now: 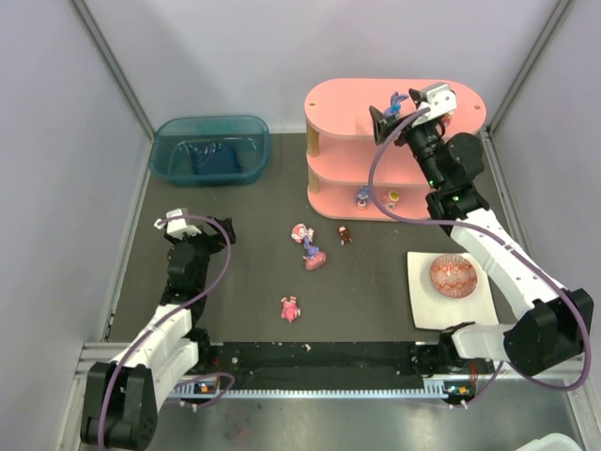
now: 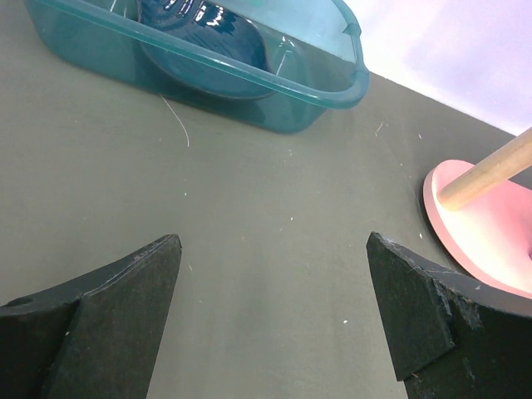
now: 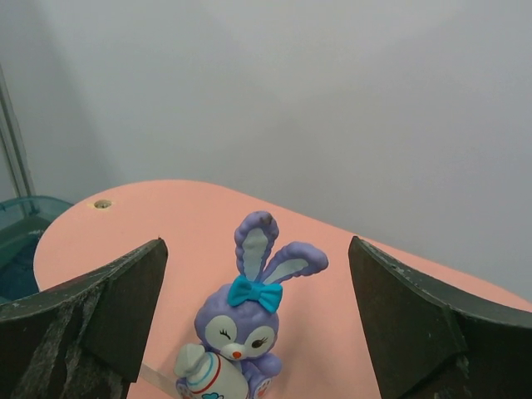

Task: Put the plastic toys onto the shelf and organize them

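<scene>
Purple bunny (image 3: 237, 332) face-on, right wrist only

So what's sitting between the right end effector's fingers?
The purple bunny, upright on the shelf top board, clear of both fingers; the right wrist view shows it.

A purple long-eared bunny (image 3: 241, 349) with a teal bow stands upright at 6 o'clock on the top board of the pink shelf (image 3: 166, 224); the right tool (image 3: 256, 249) spreads its dark fingers (image 3: 100, 307) wide at either side, clear of it; a teal bin (image 3: 21, 218) shows at 9 o'clock.
</scene>
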`<state>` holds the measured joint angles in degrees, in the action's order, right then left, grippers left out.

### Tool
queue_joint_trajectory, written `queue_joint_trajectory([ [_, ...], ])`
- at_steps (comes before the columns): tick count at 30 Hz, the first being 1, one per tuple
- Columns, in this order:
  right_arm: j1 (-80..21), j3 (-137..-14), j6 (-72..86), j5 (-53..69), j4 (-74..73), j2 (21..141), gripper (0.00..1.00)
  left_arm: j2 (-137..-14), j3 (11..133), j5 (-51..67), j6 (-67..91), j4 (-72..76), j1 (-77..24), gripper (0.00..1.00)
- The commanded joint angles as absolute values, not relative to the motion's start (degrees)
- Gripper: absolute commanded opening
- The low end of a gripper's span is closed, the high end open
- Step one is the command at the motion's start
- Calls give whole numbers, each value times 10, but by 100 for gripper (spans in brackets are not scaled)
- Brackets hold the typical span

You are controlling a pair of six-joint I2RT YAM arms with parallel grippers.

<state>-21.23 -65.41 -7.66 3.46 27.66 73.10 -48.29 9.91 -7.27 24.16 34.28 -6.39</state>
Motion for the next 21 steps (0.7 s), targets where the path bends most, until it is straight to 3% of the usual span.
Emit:
queue_joint_trajectory([
  [1,-207,-690,-67,32,294,708,91,-483,95,-66,248,374,-60,99],
  [21,-207,-723,-16,93,278,611,94,-481,93,-67,248,374,-59,99],
])
